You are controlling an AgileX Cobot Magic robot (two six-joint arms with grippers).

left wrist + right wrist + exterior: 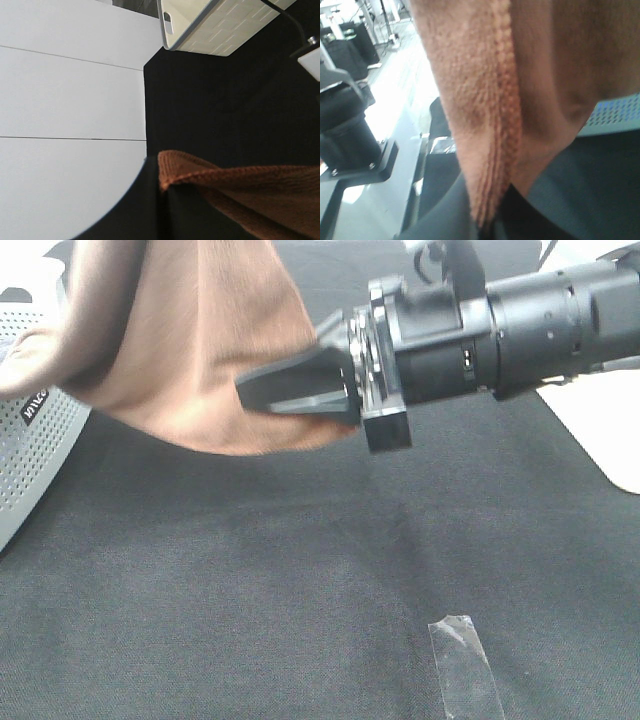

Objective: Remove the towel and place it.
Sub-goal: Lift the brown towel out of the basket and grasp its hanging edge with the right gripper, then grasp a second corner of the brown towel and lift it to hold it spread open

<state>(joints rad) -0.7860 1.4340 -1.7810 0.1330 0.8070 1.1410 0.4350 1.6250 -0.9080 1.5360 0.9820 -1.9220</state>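
The towel (200, 350) is warm brown, paler tan where light catches its plush nap, with a darker reddish-brown stitched hem. The right gripper (243, 390) is matt black. The table cover (250, 590) is charcoal grey with a fine woven fleck. At its left edge the basket (30, 440) is white, patterned with rows of small holes. The strip of tape (465, 665) is clear and glossy.

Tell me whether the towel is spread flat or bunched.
Bunched, not spread: the towel hangs in loose folds above the black cloth, and no part of it lies flat.
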